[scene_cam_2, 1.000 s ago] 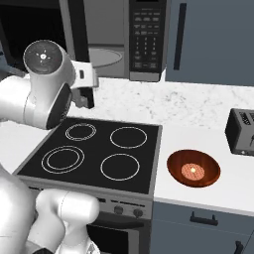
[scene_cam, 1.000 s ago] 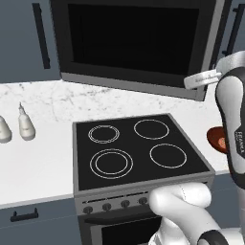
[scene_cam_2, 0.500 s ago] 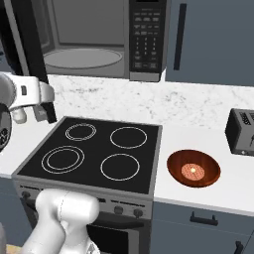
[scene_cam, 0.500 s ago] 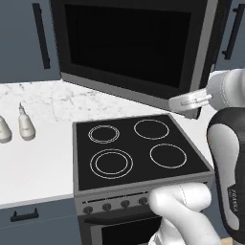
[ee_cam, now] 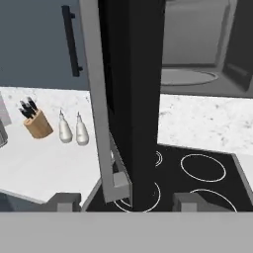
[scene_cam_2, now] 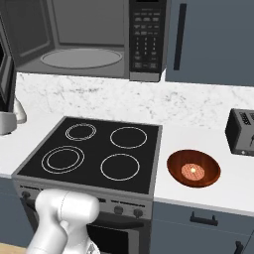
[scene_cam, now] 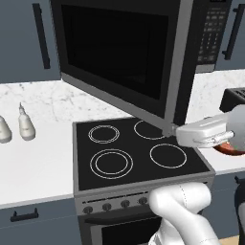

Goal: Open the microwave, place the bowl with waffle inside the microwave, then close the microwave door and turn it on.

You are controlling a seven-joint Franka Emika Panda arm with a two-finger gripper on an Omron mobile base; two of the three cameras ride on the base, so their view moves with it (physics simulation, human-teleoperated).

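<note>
The microwave (scene_cam_2: 99,37) hangs above the stove with its grey cavity and glass turntable (scene_cam_2: 82,57) exposed. The microwave door (scene_cam: 119,52) stands swung far out to the left. My gripper (scene_cam: 170,130) is at the door's lower free corner. In the hand view my gripper (ee_cam: 128,201) is open and its fingertips (ee_cam: 66,200) straddle the door's edge (ee_cam: 131,99) with gaps on both sides. The reddish-brown bowl (scene_cam_2: 193,168) sits on the counter right of the stove, with the waffle (scene_cam_2: 193,172) in it. In the left base view the bowl (scene_cam: 233,150) is mostly hidden behind my hand.
A black four-ring stove (scene_cam_2: 94,154) lies under the microwave. A black toaster (scene_cam_2: 242,131) stands at the back right. On the left counter are two pale bottles (ee_cam: 71,129) and a knife block (ee_cam: 37,123). Blue-grey cabinets (scene_cam_2: 213,39) flank the microwave.
The door has swung further open, and my hand has travelled with its edge toward the front of the stove. The fingers have spread apart off the door's edge.
</note>
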